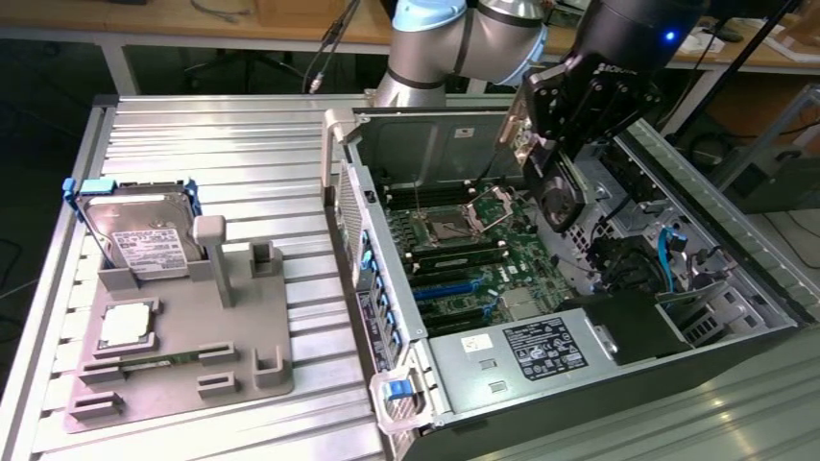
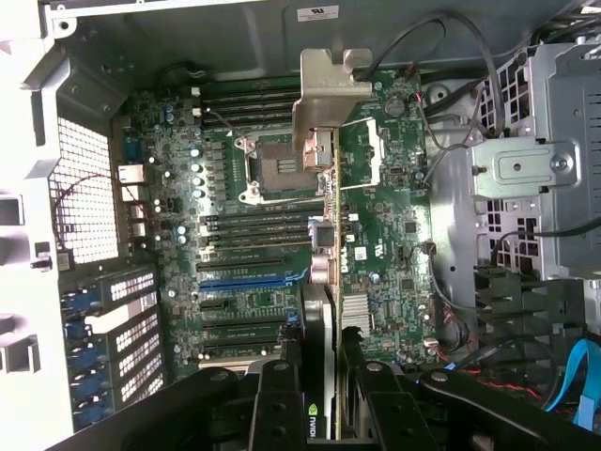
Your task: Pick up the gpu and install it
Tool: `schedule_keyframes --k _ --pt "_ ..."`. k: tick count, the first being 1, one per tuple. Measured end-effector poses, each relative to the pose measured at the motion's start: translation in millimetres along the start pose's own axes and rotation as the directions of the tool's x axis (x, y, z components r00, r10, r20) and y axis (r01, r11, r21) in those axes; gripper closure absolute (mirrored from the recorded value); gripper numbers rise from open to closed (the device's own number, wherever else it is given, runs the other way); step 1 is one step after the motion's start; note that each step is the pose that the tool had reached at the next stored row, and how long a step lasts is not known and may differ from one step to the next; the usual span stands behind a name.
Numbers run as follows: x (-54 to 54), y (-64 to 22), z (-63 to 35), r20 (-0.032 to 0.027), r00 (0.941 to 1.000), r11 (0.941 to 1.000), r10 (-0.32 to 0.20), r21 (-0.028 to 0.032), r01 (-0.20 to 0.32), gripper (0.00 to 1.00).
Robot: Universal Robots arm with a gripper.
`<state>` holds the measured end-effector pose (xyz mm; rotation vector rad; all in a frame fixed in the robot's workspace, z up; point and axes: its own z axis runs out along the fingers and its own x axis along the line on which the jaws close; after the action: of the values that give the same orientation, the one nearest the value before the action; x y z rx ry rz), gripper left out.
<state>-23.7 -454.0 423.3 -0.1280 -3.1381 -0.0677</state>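
The gpu [image 1: 560, 195] hangs upright inside the open computer case [image 1: 384, 288], above the motherboard [image 1: 474, 259], with its round fan facing the case's rear end. My gripper [image 1: 554, 144] is shut on its upper edge. In the wrist view the gpu [image 2: 326, 272] appears edge-on between my black fingers [image 2: 272, 399], with its silver end bracket [image 2: 331, 89] pointing toward the case's side wall. It hovers over the motherboard [image 2: 254, 235] next to the empty processor socket [image 2: 272, 169]. The expansion slots [image 2: 249, 280] lie off to one side of the card.
On the exterior view's left, a grey holder [image 1: 180, 346] carries a silver hard drive [image 1: 144, 240], a square processor [image 1: 126, 327] and a slim memory stick [image 1: 160, 360]. Inside the case are a power supply [image 1: 539, 351], drive cages [image 2: 545, 178] and loose cables [image 2: 582, 376].
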Motion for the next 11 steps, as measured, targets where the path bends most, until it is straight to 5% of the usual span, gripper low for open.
schedule_keyframes --k 11 --pt "-7.8 0.7 0.0 -0.0002 1.0 1.0 0.0 0.0 0.0 0.73"
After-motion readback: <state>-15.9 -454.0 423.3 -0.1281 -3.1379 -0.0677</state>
